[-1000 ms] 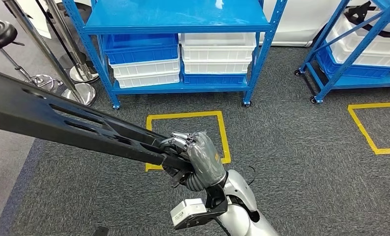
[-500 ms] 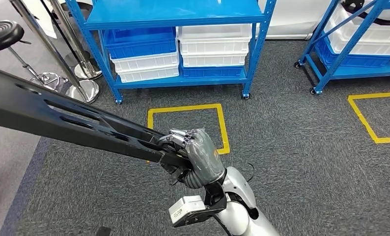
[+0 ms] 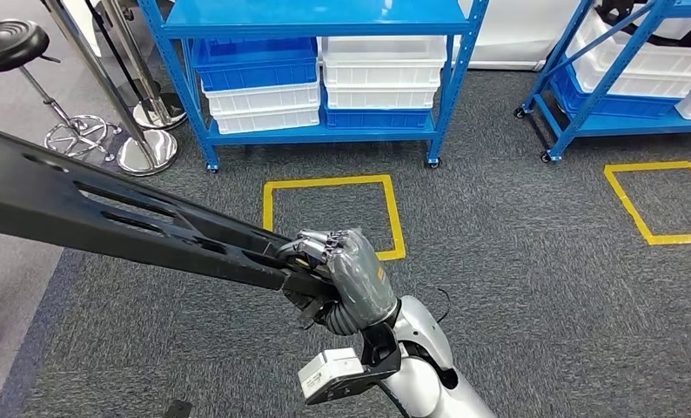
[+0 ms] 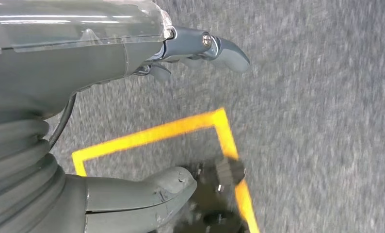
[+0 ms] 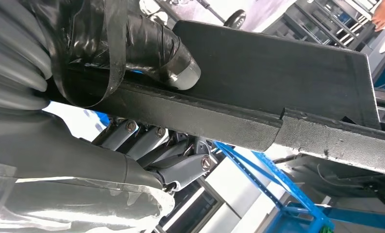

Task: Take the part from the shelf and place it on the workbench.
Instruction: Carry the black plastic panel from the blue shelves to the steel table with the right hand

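We count 2 blue shelves (image 3: 325,17) (image 3: 603,70), 2 yellow tape squares (image 3: 332,185) (image 3: 660,202) on the carpet, 1 black stool (image 3: 11,43), 2 chrome posts (image 3: 142,150) (image 3: 155,111) and 1 long black part (image 3: 107,213).

The head view looks forward and steeply down from high on the body, over the right hand (image 3: 346,280) and the long black part (image 3: 124,226) it grips, onto grey carpet, a yellow floor square (image 3: 332,218) beyond the hand and a blue shelf (image 3: 325,78) farther off. The right wrist view sits close behind the same hand (image 5: 98,141), tilted, facing up along the part (image 5: 258,82); it shares hand, part and blue shelving with the head view. The left wrist view looks past the left hand (image 4: 84,121) straight down at carpet and a yellow tape corner (image 4: 215,121), blurred.
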Robot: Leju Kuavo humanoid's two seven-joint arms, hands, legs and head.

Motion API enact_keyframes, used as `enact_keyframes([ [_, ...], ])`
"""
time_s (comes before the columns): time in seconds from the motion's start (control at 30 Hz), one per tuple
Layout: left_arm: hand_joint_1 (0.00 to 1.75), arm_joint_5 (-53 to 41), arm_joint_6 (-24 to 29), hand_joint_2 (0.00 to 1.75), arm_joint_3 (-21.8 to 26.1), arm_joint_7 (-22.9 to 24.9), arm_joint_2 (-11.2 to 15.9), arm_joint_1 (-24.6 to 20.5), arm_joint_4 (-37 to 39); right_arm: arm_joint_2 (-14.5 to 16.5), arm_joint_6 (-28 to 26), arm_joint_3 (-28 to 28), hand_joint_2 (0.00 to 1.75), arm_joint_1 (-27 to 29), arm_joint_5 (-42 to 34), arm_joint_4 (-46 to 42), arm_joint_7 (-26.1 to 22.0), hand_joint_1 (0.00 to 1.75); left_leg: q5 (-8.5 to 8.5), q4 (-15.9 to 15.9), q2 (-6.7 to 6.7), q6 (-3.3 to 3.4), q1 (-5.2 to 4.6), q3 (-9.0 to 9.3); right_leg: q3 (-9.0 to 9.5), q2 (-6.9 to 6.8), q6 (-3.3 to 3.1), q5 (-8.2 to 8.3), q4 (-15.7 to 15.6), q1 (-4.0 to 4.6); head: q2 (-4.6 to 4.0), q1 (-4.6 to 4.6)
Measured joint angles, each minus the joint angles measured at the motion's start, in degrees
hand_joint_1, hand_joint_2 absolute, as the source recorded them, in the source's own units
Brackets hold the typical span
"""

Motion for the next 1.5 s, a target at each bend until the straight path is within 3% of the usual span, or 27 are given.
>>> enact_keyframes([
  [0.07,0.0,-0.01,-0.01,1.75,0.0,0.0,-0.05,-0.01,0.0,0.02,0.01,0.0,1.75,-0.1,-0.03,-0.03,-0.03,1.75,0.51,0.46,-0.03,-0.44,-0.07,-0.86,5.62,0.04,-0.51,1.14,-8.19,0.17,-0.01,-0.01],
  [0.13,0.0,-0.01,-0.01,1.75,0.0,0.0,-0.09,-0.01,0.0,0.03,0.03,0.0,1.75,-0.17,-0.05,-0.04,-0.06,1.75,1.09,0.69,-0.02,-1.15,-0.1,-1.34,7.97,0.12,-0.95,0.81,-12.37,0.53,-0.02,-0.01],
  [0.23,0.0,0.0,0.0,1.75,0.0,0.0,-0.08,0.08,0.0,0.03,0.14,0.0,1.75,-0.16,-0.09,-0.02,-0.08,1.75,1.26,0.98,-0.09,-2.31,-0.03,-1.97,7.33,0.04,-1.89,1.84,-12.99,0.45,-0.02,-0.01],
  [0.3,0.0,0.01,0.01,1.75,0.0,0.0,-0.09,0.14,0.0,0.05,0.24,0.0,1.75,-0.17,-0.09,0.0,-0.11,1.75,-2.24,4.57,-0.2,-2.82,0.1,-3.51,6.37,-0.14,-2.67,2.96,-13.31,0.16,-0.01,-0.01],
  [0.37,0.0,0.04,0.01,1.75,0.0,0.0,-0.12,0.17,0.0,0.07,0.3,0.0,1.75,-0.15,-0.09,0.0,-0.15,1.75,-7.37,11.93,-0.21,-3.19,0.18,-5.83,5.04,-0.24,-3.04,3.9,-13.2,0.31,-0.01,-0.01],
  [0.4,0.0,0.06,0.01,1.75,0.0,0.0,-0.13,0.18,0.0,0.06,0.34,0.0,1.75,-0.14,-0.09,0.01,-0.15,1.75,-8.81,15.16,-0.2,-3.32,0.2,-6.57,4.32,-0.26,-3.07,4.34,-13.07,0.4,-0.01,-0.01],
  [0.43,0.0,0.08,0.02,1.75,0.0,0.0,-0.13,0.18,0.0,0.05,0.4,0.0,1.75,-0.12,-0.08,0.01,-0.16,1.75,-9.05,16.75,-0.2,-3.36,0.19,-6.51,3.62,-0.27,-3.07,4.74,-12.88,0.48,-0.01,-0.02],
  [0.47,0.0,0.09,0.02,1.75,0.0,0.0,-0.12,0.19,0.0,0.05,0.48,0.0,1.75,-0.12,-0.07,0.01,-0.16,1.75,-8.19,16.16,-0.2,-3.32,0.18,-5.35,2.94,-0.26,-3.02,5.08,-12.66,0.53,-0.01,-0.02],
  [0.5,0.0,0.1,0.03,1.75,0.0,0.0,-0.11,0.18,0.0,0.05,0.56,0.0,1.75,-0.11,-0.05,0.01,-0.17,1.75,-6.69,13.3,-0.2,-3.17,0.18,-3.05,2.37,-0.24,-2.93,5.37,-12.41,0.55,-0.01,-0.02],
  [0.57,0.0,0.1,0.05,1.75,0.0,0.0,-0.1,0.07,-0.01,0.05,0.68,0.0,1.75,-0.13,0.01,0.0,-0.22,1.75,-4.85,4.84,-0.24,-2.64,0.03,2.62,1.56,-0.21,-2.59,5.9,-12.0,0.63,-0.02,-0.02],
  [0.6,0.0,0.1,0.05,1.75,0.0,-0.01,-0.11,0.02,-0.01,0.05,0.71,0.0,1.75,-0.13,0.04,-0.01,-0.25,1.75,-4.58,1.79,-0.27,-2.32,-0.1,4.47,1.35,-0.22,-2.31,6.2,-11.93,0.69,-0.02,-0.01],
  [0.67,0.0,0.11,0.08,1.75,0.0,-0.02,-0.13,0.02,-0.02,0.05,0.72,0.0,1.75,-0.15,0.08,-0.01,-0.31,1.75,-4.66,-0.34,-0.31,-1.71,-0.41,5.34,1.15,-0.24,-1.62,6.88,-12.01,0.74,-0.02,-0.01],
  [0.73,0.0,0.12,0.1,1.75,0.0,-0.02,-0.17,0.07,-0.02,0.05,0.73,0.0,1.75,-0.15,0.1,-0.01,-0.38,1.75,-3.83,-0.82,-0.23,-0.87,-0.18,4.95,0.93,-0.17,-0.9,7.07,-11.92,0.74,-0.01,0.01],
  [0.77,0.0,0.13,0.1,1.75,0.0,-0.02,-0.18,0.04,-0.02,0.05,0.73,0.0,1.75,-0.17,0.12,-0.02,-0.41,1.75,-3.28,-1.07,-0.13,-0.36,-0.03,4.74,0.5,-0.1,-0.59,6.21,-11.08,0.72,-0.01,0.01],
  [0.8,0.0,0.13,0.1,1.75,0.0,-0.01,-0.19,0.01,-0.02,0.05,0.73,0.0,1.75,-0.18,0.15,-0.02,-0.43,1.75,-2.72,-1.28,-0.03,0.07,0.11,4.42,-0.34,-0.01,-0.34,4.48,-9.09,0.66,-0.01,0.01],
  [0.87,0.0,0.16,0.09,1.75,0.01,-0.01,-0.17,-0.03,-0.02,0.03,0.73,0.0,1.75,-0.14,0.23,-0.02,-0.44,1.75,-1.87,-1.14,0.11,0.52,0.05,3.31,-2.96,0.08,0.08,-0.4,-1.98,0.36,-0.01,0.0],
  [0.9,0.0,0.19,0.07,1.75,0.01,-0.02,-0.16,-0.01,-0.02,0.01,0.73,0.0,1.75,-0.1,0.27,-0.02,-0.44,1.75,-1.54,-0.99,0.12,0.52,0.02,2.68,-4.07,0.09,0.25,-2.19,1.52,0.23,-0.01,0.0],
  [0.93,0.0,0.25,0.03,1.75,0.02,-0.1,-0.17,0.01,-0.02,-0.01,0.73,0.0,1.75,-0.07,0.31,-0.01,-0.44,1.75,-1.27,-0.8,0.13,0.46,0.01,2.08,-4.37,0.08,0.38,-2.93,3.47,0.12,-0.02,-0.01],
  [0.97,0.0,0.32,-0.04,1.75,0.02,-0.23,-0.17,0.03,-0.02,-0.03,0.74,0.0,1.75,-0.05,0.36,-0.01,-0.44,1.75,-1.07,-0.58,0.13,0.35,0.01,1.57,-3.57,0.08,0.44,-2.57,3.26,0.02,-0.01,0.0],
  [1.07,0.0,0.43,-0.17,1.75,0.02,-0.76,-0.22,0.02,-0.02,-0.03,0.92,0.0,1.75,-0.15,0.65,-0.02,-0.54,1.75,-0.8,0.24,0.1,-0.11,-0.07,0.63,3.6,0.06,0.13,1.19,-7.24,-0.06,-0.01,0.0],
  [1.13,0.0,0.43,-0.08,1.75,0.02,-0.95,-0.25,-0.04,-0.02,-0.03,1.21,0.0,1.75,-0.23,0.92,-0.04,-0.6,1.75,-0.64,0.69,0.1,-0.67,-0.24,0.2,6.08,0.09,-0.31,2.02,-11.81,0.17,-0.01,-0.01],
  [1.27,0.0,0.35,0.18,1.75,0.02,-1.07,-0.23,-0.06,-0.02,-0.03,1.92,0.0,1.75,-0.25,0.95,-0.04,-0.68,1.75,-1.0,1.53,0.07,-2.1,0.01,-0.53,5.73,0.05,-1.68,2.81,-12.6,0.23,-0.02,0.0],
  [1.33,0.0,0.24,0.35,1.75,0.01,-1.11,-0.22,-0.03,-0.02,-0.01,2.41,0.0,1.75,-0.26,0.45,-0.03,-0.78,1.75,-4.29,6.18,-0.01,-2.62,0.18,-2.52,5.45,-0.1,-2.39,3.32,-12.89,0.09,-0.01,-0.01],
  [1.4,0.0,0.15,0.56,1.75,0.0,-1.13,-0.23,0.0,-0.02,0.0,3.25,0.0,1.75,-0.24,-0.21,-0.02,-0.79,1.75,-8.23,13.68,-0.03,-2.95,0.25,-5.52,4.92,0.03,-2.61,3.59,-12.76,0.21,-0.01,-0.01],
  [1.43,0.0,0.13,0.63,1.75,0.0,-1.13,-0.23,0.02,-0.02,-0.01,3.67,0.0,1.75,-0.2,-0.47,0.0,-0.77,1.75,-9.09,16.23,-0.03,-3.02,0.27,-6.41,4.64,0.23,-2.61,3.67,-12.6,0.28,0.0,0.0],
  [1.47,0.0,0.1,0.68,1.75,0.0,-1.12,-0.22,0.03,-0.02,-0.01,3.91,0.0,1.75,-0.17,-0.61,0.02,-0.75,1.75,-8.82,16.71,-0.06,-3.0,0.27,-6.32,4.4,0.5,-2.58,3.74,-12.42,0.31,-0.01,0.0],
  [1.5,0.0,0.08,0.72,1.75,0.0,-1.11,-0.21,0.04,-0.02,-0.02,4.02,0.0,1.75,-0.16,-0.71,0.04,-0.74,1.75,-7.54,14.95,-0.18,-2.89,0.27,-5.12,4.24,0.85,-2.54,3.78,-12.23,0.33,-0.01,-0.01],
])
